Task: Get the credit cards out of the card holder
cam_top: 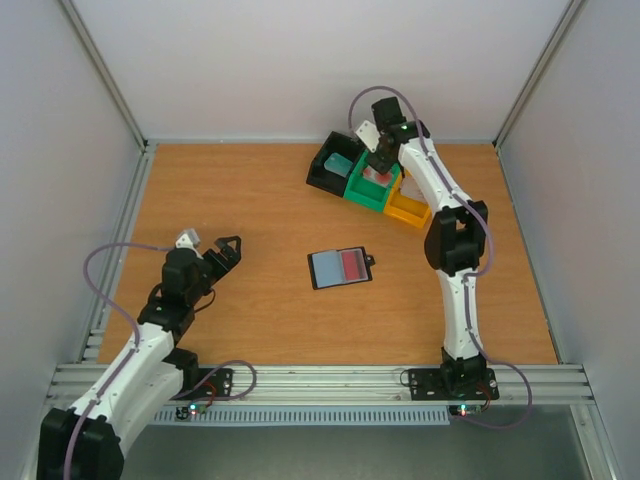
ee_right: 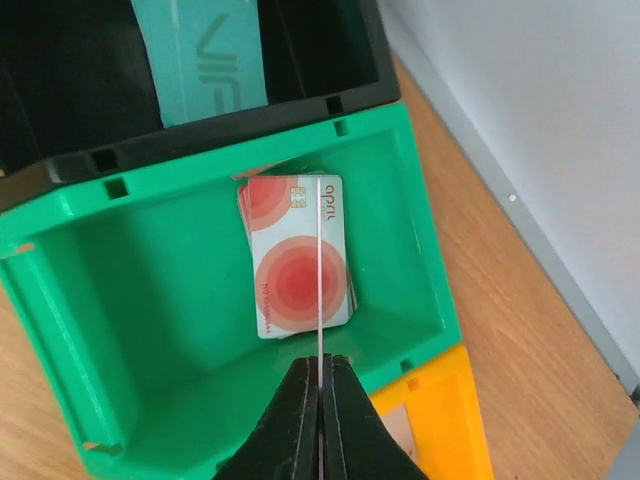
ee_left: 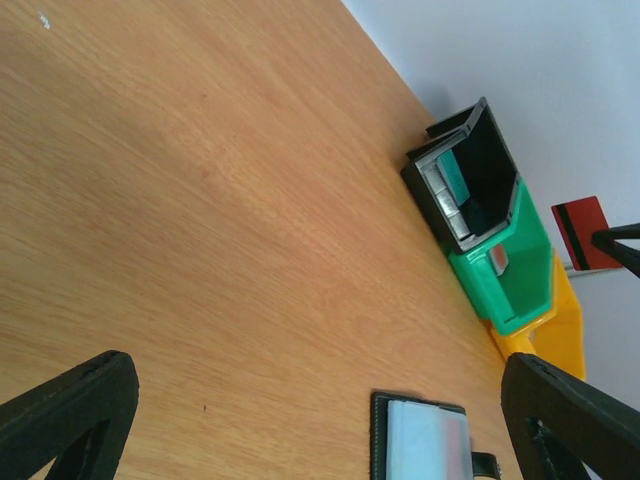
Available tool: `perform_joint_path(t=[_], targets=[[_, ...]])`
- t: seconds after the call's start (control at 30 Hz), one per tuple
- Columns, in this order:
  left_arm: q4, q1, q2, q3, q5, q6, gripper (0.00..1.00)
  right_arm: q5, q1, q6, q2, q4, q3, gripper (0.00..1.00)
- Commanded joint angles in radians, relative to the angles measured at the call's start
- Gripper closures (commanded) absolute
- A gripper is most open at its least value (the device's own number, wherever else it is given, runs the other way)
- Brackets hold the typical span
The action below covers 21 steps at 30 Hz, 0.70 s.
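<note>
The black card holder (cam_top: 340,267) lies open mid-table, its left pocket pale blue-grey and a red card (cam_top: 352,264) in its right side; its corner shows in the left wrist view (ee_left: 420,440). My right gripper (ee_right: 320,365) is shut on a thin card seen edge-on (ee_right: 319,280), held above the green tray (ee_right: 60,250). From the left wrist this card (ee_left: 585,232) is red with a black stripe. A whitish card with red circles (ee_right: 295,255) lies in the green tray. A teal card (ee_right: 205,50) lies in the black tray (ee_right: 200,150). My left gripper (cam_top: 228,250) is open and empty, left of the holder.
The black (cam_top: 322,170), green (cam_top: 362,195) and orange (cam_top: 408,210) trays stand in a row at the back right, close to the rear wall. The orange tray (ee_right: 450,420) sits just beside the right gripper. Metal frame rails edge the table.
</note>
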Motion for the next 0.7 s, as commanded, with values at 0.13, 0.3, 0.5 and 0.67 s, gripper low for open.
perform_joint_path(t=[0.13,0.3,0.5,0.67], targets=[[0.073,0.010,0.062,-0.020,0.015,-0.002,0.01,0.093,0.006,-0.066,0.207,-0.088,0.239,0.99],[0.100,0.011,0.084,-0.019,0.045,0.016,0.01,0.152,0.002,-0.103,0.288,-0.082,0.312,0.99],[0.119,0.011,0.110,-0.020,0.054,0.009,0.01,0.165,0.001,-0.133,0.329,-0.053,0.312,0.99],[0.120,0.011,0.123,-0.020,0.051,0.007,0.01,0.217,0.002,-0.165,0.356,-0.022,0.302,0.99]])
